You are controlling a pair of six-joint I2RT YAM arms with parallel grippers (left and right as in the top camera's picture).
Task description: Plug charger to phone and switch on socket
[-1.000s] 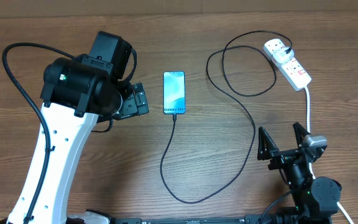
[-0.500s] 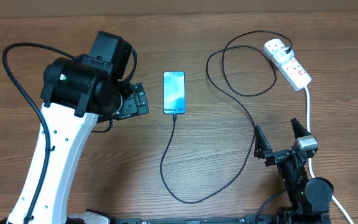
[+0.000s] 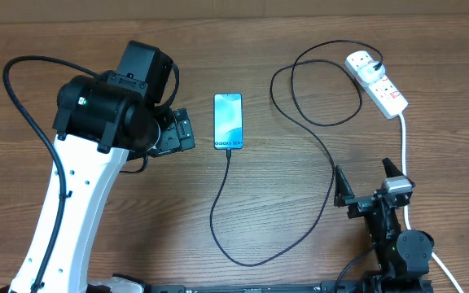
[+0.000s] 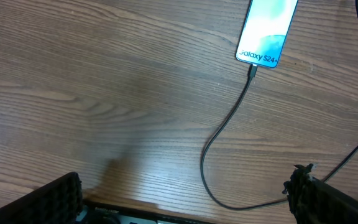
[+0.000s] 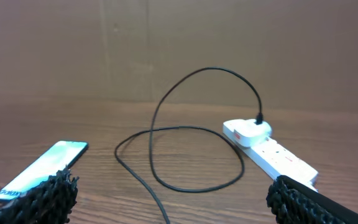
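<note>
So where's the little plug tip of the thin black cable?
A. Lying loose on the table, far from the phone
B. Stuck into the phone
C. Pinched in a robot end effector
B: in the left wrist view, the charger's tip goes straight into the short edge of the phone, just below the "Galaxy S24" writing.

There is one phone [image 3: 228, 121]. There is one black charger [image 3: 333, 175], with one white adapter [image 3: 363, 65]. There is one socket [image 3: 383, 88], with one thick white cord [image 3: 403, 142]. The grippers number two, one left gripper [image 3: 181, 130] and one right gripper [image 3: 362, 168]. One wooden tabletop [image 3: 430, 32] carries them.
</note>
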